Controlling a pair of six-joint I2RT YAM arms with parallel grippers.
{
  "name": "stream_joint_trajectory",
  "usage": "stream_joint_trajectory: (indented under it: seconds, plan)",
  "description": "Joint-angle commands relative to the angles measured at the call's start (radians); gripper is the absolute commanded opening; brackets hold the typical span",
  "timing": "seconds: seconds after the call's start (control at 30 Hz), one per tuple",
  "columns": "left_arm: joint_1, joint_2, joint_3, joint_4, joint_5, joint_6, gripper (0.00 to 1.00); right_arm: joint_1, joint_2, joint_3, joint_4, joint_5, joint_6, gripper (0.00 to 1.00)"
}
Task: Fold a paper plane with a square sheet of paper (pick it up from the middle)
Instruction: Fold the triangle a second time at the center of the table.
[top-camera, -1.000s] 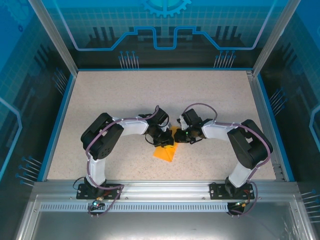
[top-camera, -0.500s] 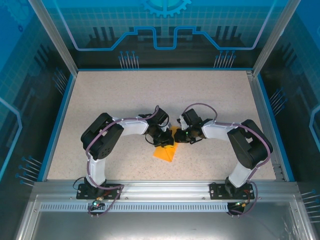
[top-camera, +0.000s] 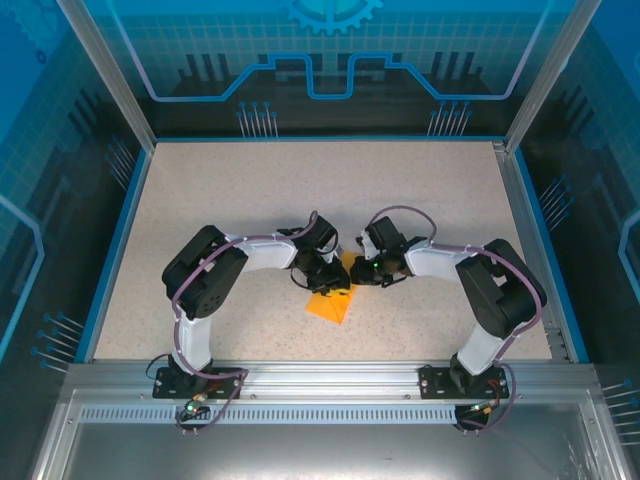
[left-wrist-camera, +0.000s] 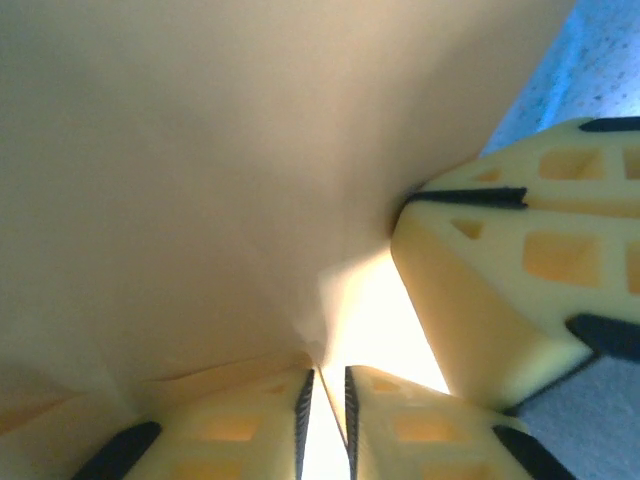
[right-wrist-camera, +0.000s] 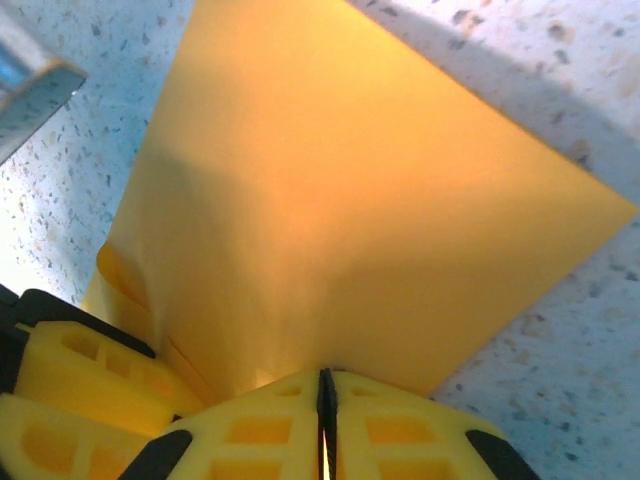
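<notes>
speckled, grainy table (top-camera: 250, 200) spans the top view. both arms bend inward to meet just below the frame's centre. there the orange-yellow sheet of paper (top-camera: 330, 307) lies, folded, smooth and matte, a sharp corner pointing to the bottom of the frame. my right hand (right-wrist-camera: 325, 400) is clenched on the sheet's edge, its ribbed yellow pads pressed flat together. my left hand (left-wrist-camera: 325, 420) is loosened, a narrow bright slit between its pads, a thin paper edge running down into it.
</notes>
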Motion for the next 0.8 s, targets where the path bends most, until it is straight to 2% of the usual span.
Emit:
stream_joint_trajectory:
  seconds: [0.0, 0.2, 0.4, 0.77]
  plan:
    - [-0.011, 0.039, -0.018, 0.026, -0.034, 0.020, 0.26, 0.007, 0.014, -0.004, -0.046, 0.006, -0.019, 0.11]
    - [-0.011, 0.029, -0.035, 0.056, -0.033, 0.014, 0.35, 0.006, -0.001, 0.008, -0.058, 0.005, -0.019, 0.11]
    - [-0.011, 0.019, -0.046, 0.097, -0.029, 0.009, 0.36, 0.000, -0.031, 0.011, -0.054, -0.006, -0.010, 0.11]
    - [-0.011, 0.004, -0.089, 0.173, -0.029, -0.020, 0.31, -0.064, -0.143, -0.062, -0.022, -0.049, 0.001, 0.11]
